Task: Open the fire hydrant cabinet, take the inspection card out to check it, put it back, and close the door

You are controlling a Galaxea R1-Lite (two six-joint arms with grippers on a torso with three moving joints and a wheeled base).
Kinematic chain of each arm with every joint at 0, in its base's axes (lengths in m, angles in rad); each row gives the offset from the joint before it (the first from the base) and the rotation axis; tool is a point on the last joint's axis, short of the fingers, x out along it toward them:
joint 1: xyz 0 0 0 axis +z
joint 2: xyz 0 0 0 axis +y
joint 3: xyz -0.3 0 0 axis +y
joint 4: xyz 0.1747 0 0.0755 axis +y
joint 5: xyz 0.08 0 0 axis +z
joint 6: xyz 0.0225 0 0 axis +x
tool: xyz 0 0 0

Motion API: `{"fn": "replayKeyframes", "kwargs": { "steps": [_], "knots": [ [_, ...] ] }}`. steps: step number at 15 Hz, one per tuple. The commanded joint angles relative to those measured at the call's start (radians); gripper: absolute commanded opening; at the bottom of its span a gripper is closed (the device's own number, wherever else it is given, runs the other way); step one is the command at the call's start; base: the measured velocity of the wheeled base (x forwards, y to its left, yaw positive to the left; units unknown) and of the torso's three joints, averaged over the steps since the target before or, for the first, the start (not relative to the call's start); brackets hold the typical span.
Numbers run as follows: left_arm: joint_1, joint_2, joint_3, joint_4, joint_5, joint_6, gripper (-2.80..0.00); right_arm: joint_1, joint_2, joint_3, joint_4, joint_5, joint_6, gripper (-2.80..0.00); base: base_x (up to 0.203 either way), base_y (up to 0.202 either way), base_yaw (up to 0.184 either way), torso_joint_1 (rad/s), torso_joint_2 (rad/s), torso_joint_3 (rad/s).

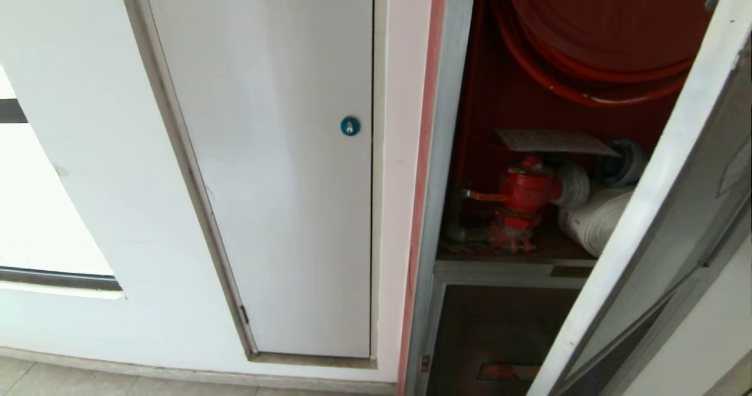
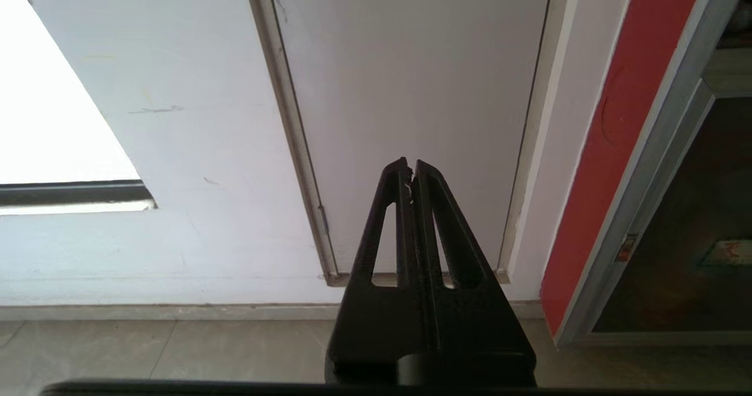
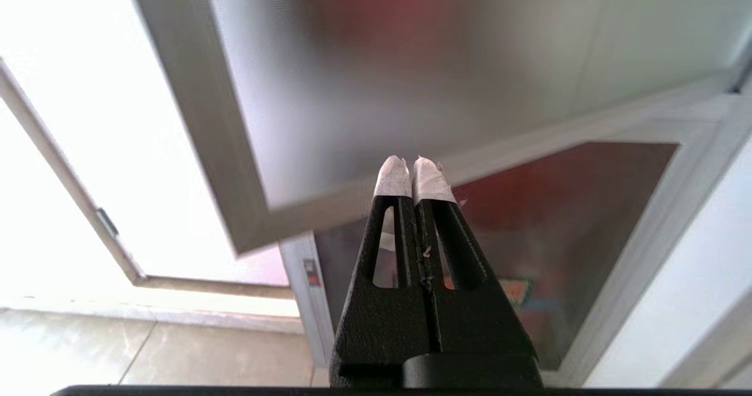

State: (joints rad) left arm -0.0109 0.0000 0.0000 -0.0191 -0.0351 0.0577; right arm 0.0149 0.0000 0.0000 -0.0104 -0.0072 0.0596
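With the door ajar and both claws pressed together empty, the right gripper should stay shut and push the door closed from its outer side.

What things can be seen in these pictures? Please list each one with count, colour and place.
fire hydrant cabinet: one, silver frame, red inside, right of the white panel.
door: one, silver frame, swung open at the cabinet's right.
hose reel: one, red, top of the cabinet.
inspection card: one, white, lying above the valve.
valve: one, red, on the cabinet shelf.
rolled hose: one, white, right of the valve.
white panel: one, in the wall at left.
round lock: one, blue, on the panel.
left gripper: one, black, shut, facing the panel's foot.
right gripper: one, black, white-taped tips, shut, facing the door.
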Motion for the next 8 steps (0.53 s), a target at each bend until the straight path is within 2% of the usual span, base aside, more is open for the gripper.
{"fn": "replayKeyframes", "kwargs": {
  "steps": [1,8],
  "knots": [
    [0.0,0.002,0.012,-0.001,0.0,0.001,-2.8,0.002,0.002,0.003,0.0,0.0,0.0,-2.8,-0.198,0.0,0.003,-0.001,0.0,0.001],
    [0.0,0.002,0.012,-0.001,0.001,-0.009,-2.8,0.002,0.002,0.003,0.0,0.0,0.0,-2.8,-0.197,0.0,0.001,0.002,0.0,0.003]
  ]
}}
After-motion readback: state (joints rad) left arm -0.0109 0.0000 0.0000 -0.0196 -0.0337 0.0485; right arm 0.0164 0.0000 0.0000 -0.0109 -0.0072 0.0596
